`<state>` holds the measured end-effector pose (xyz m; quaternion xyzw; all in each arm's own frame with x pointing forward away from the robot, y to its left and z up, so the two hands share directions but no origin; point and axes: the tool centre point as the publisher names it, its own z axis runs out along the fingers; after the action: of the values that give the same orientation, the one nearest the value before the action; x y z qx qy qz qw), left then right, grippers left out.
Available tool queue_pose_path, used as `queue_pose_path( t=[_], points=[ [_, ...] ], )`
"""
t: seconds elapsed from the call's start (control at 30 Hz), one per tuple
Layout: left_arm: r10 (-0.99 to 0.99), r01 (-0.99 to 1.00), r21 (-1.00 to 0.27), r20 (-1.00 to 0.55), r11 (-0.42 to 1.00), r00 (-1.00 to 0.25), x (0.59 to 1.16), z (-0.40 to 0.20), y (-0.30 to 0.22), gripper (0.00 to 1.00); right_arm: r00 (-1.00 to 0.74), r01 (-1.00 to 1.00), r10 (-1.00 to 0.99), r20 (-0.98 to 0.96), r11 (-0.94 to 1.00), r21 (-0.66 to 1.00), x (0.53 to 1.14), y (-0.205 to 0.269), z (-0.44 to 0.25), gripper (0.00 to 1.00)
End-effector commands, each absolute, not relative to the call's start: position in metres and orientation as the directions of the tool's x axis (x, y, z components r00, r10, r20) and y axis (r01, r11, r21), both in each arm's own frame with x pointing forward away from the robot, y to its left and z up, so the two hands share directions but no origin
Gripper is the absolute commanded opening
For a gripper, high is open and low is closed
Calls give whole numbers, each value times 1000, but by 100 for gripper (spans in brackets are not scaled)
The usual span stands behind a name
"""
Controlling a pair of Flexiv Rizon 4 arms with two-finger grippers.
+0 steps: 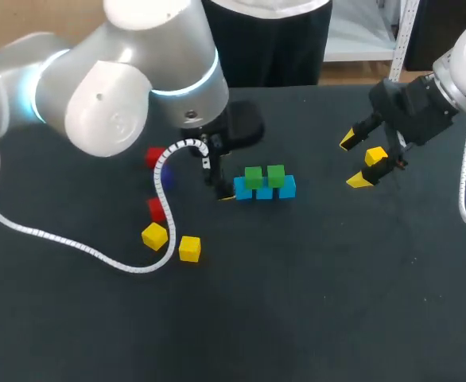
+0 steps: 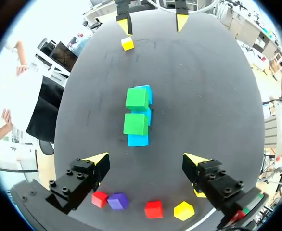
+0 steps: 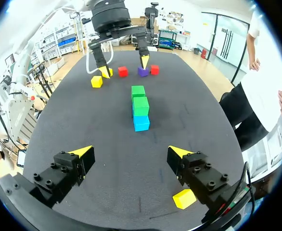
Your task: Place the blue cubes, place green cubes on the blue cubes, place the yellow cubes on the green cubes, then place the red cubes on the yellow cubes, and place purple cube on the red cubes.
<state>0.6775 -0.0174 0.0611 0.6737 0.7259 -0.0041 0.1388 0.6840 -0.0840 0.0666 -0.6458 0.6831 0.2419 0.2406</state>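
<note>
**Green layer set, yellow cubes come next**

On the dark counter (image 1: 312, 302), three blue cubes (image 1: 265, 192) sit slightly apart in a row. Two green cubes (image 1: 254, 177) rest on top of them, side by side. The blue and green steps look finished, so the yellow step appears to be the one in hand. Nothing yellow is on the stack yet.

The left end effector (image 2: 147, 161) hangs just beside one end of the blue row, fingers spread wide and holding nothing. The right end effector (image 3: 130, 153) is well apart from the stack, also open and empty. A yellow cube (image 3: 184, 198) lies on the counter close beside one of its fingers, not between them.

A second yellow cube (image 1: 154, 235) and a third yellow cube (image 1: 189, 248) lie near the left arm. Two red cubes (image 1: 156, 208) and the purple cube (image 2: 118, 200) are there too, all untouched.

The right arm seems best placed for the next pick. It would have to shift sideways until the nearby yellow cube sits between its fingers, then lower and close on it. After that it would carry the cube over and set it squarely on a green one. The left end effector, so close to the stack, would probably need to clear out first.
</note>
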Motion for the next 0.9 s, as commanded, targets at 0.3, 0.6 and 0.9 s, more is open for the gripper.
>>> queue_pose_path(
  t=[0.3,0.6,0.9],
  points=[
    [934,975,204,-357,88,-10,665,68,1,100,-49,-999,-765,-642,49,19,684,-84,67,100],
    [917,982,178,-399,59,17,671,68,15,100,-49,-999,-765,-642,49,19,684,-84,67,100],
    [917,986,164,-397,27,41,674,74,13,100,-49,-999,-765,-642,49,19,684,-84,67,100]
  ],
)
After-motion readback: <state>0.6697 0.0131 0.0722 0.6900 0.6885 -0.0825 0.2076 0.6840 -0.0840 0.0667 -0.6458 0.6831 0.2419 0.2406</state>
